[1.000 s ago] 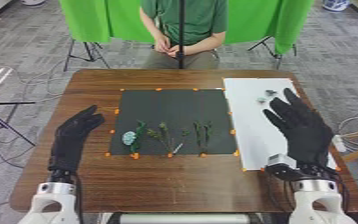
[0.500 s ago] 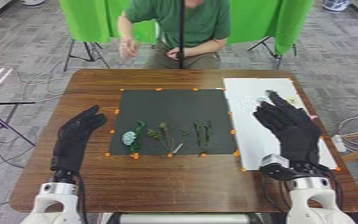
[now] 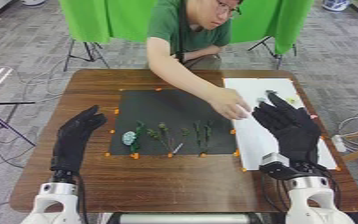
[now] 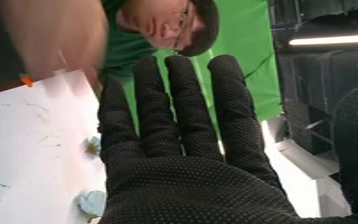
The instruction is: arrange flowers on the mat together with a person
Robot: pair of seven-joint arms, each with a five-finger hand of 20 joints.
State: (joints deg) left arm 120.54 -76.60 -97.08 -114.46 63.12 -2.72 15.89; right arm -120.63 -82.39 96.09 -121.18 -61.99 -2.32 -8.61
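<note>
My left hand [image 3: 78,137] is above the table left of the dark mat [image 3: 171,107], open. Over the white sheet [image 3: 251,132] on the right stands my right hand [image 3: 293,131], its fingers straight; in the right wrist view the right hand [image 4: 193,185] holds nothing. Along the mat's near part lie a pale blue flower [image 3: 129,138] and several green stems [image 3: 165,135]. A person's hand [image 3: 226,102] reaches over the mat's right edge to the sheet, beside my right fingers; whether it holds anything I cannot tell. Small flowers [image 4: 92,202] lie on the sheet.
Orange tape pieces [image 3: 135,156] edge the mat. The person's forearm [image 3: 180,75] crosses the mat's far right part, close to my right hand. Brown table surface [image 3: 149,182] lies between my arms and the mat.
The person has leaned forward and stretched an arm across the mat to the white sheet. My right hand has shifted slightly left since the earliest frame. My left hand has stayed still.
</note>
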